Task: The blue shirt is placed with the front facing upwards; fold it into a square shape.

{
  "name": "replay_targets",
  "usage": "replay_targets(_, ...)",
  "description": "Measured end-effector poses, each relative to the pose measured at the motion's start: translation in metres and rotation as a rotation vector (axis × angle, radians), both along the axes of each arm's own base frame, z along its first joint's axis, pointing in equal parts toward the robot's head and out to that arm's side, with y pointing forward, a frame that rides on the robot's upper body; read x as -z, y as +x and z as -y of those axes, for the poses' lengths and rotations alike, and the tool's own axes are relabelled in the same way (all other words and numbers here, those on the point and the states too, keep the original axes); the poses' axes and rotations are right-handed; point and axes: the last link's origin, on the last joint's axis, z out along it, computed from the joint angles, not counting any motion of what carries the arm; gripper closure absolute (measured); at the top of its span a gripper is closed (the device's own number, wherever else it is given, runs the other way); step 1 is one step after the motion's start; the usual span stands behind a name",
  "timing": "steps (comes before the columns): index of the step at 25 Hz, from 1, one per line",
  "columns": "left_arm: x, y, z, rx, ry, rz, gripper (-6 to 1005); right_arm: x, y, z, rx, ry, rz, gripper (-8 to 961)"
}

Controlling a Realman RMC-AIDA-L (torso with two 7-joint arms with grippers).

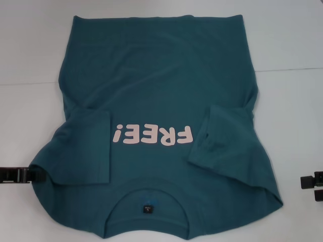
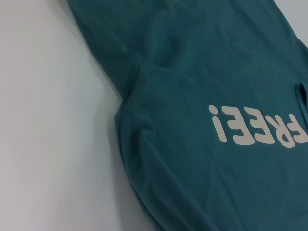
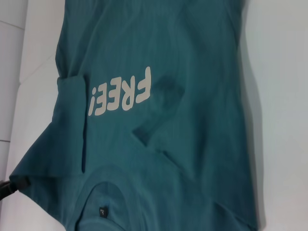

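On the white table (image 1: 30,45) lies the blue shirt (image 1: 161,80), sleeves folded inward; the left gripper (image 1: 36,174) clamps its shoulder edge

Table (image 1: 30,55): white, matte surface, filling the frame edges in the head view. A faint straight seam is running across it, showing at the left edge a little above mid-height and again at the right edge slightly higher, so the top is reading as two joined panels. Soft shadow is lying along the cloth's outline on the right side of the frame.

Left wrist view: the table (image 2: 43,144) is taking up the whole left half of the frame, plain and unmarked.

Right wrist view: the table (image 3: 284,120) is showing as a wide pale band down the right side; at the upper left, thin seam lines are crossing the surface.
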Motion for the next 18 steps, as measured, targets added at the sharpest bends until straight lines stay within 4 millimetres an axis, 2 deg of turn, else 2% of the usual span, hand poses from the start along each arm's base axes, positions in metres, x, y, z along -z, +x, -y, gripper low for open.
replay_targets(7,0.001,-0.002,0.0,-0.003,0.004,-0.001,984,-0.001,0.001,0.002,-0.005,0.006,-0.004,75)
replay_targets(15,0.011,-0.007,0.004,-0.035,-0.024,0.027,984,-0.001,0.001,0.003,-0.019,0.002,-0.003,76)
replay_targets(18,0.012,-0.009,0.005,-0.037,-0.021,0.027,916,-0.002,0.001,0.004,-0.021,0.001,-0.004,76)
